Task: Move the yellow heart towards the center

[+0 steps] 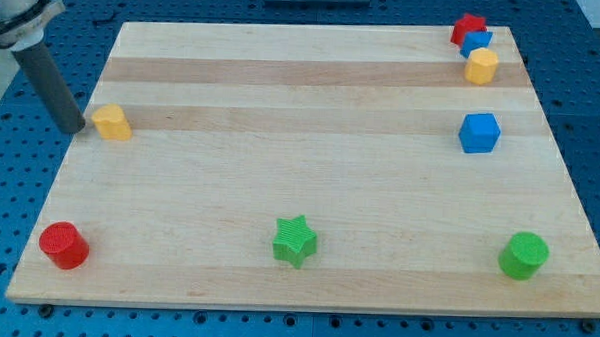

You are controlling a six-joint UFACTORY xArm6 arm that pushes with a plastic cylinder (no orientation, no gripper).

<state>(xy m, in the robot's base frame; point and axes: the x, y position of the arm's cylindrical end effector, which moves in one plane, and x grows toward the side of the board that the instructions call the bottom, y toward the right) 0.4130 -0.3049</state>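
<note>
The yellow heart (pixel 111 123) lies near the left edge of the wooden board (pixel 312 109), in the upper half of the view. My tip (pixel 73 130) is just left of the heart, at the board's left edge, close to it or touching it. The dark rod rises from the tip to the view's top left corner.
A red cylinder (pixel 64 245) sits at the bottom left, a green star (pixel 295 240) at bottom centre, a green cylinder (pixel 523 255) at bottom right. A blue cube (pixel 479 133) is at the right. A red star (pixel 469 27), a small blue block (pixel 477 42) and a yellow hexagonal block (pixel 481 67) cluster at top right.
</note>
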